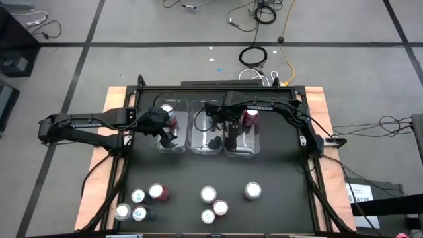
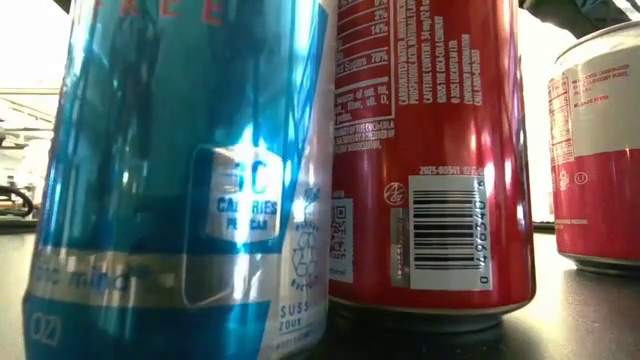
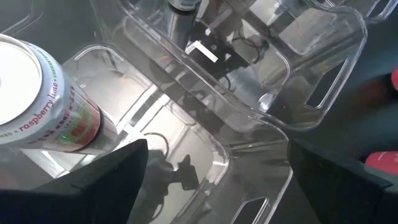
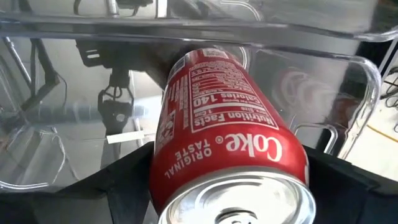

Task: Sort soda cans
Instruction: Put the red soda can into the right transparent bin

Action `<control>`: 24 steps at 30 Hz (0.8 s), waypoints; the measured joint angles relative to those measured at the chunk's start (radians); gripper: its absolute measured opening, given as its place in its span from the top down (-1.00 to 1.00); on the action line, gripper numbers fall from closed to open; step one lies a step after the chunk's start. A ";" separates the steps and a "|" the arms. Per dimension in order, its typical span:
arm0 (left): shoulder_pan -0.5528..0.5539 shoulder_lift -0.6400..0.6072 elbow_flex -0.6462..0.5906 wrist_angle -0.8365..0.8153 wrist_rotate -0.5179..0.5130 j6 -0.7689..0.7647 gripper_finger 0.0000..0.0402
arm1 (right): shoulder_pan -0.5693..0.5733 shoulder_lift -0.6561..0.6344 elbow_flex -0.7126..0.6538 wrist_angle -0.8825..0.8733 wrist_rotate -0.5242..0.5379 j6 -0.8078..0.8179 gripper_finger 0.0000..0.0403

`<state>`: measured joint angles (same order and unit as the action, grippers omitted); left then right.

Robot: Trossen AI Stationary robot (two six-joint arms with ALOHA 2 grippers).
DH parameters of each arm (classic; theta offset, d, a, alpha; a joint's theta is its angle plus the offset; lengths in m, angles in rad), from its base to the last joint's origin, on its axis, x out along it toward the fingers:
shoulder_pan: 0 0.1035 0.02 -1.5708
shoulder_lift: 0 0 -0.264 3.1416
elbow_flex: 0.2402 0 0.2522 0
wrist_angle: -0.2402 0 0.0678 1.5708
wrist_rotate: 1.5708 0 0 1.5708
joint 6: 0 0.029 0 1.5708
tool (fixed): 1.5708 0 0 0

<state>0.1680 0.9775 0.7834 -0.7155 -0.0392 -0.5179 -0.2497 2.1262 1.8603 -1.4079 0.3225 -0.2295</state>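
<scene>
Three clear plastic bins (image 1: 207,135) in a row near the far edge of the black desk (image 1: 277,172); cables (image 1: 254,56) on the floor beyond.

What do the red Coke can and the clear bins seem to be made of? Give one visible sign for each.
Red Coke can: probably thin aluminium, glossy printed body; its bare top rim shines silver.
Clear bins: likely hard transparent plastic, smooth and glossy; the dark table shows through their walls, and the moulded handle slots catch highlights.
</scene>
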 joint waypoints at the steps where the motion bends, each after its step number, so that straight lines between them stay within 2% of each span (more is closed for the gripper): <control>1: 0.000 0.000 0.000 0.000 0.000 0.000 -0.95 | 0.000 0.000 0.000 -0.001 0.000 0.000 -0.62; 11: 0.000 0.000 0.000 0.000 0.000 0.000 -0.95 | 0.000 -0.001 0.000 -0.009 -0.001 -0.055 -0.62; 14: 0.000 0.000 0.000 0.000 0.000 0.000 -0.95 | 0.000 -0.001 0.000 -0.008 0.049 -0.056 -0.63; 16: 0.000 0.000 0.000 0.000 0.000 0.000 -0.95 | 0.000 -0.001 0.001 -0.009 0.077 -0.057 -0.66; 24: 0.000 0.000 0.000 0.000 0.000 0.000 -0.95 | 0.000 -0.004 0.002 -0.009 0.075 -0.045 -0.82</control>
<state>0.1678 0.9775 0.7834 -0.7158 -0.0392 -0.5175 -0.2497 2.1220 1.8626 -1.4167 0.3973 -0.2746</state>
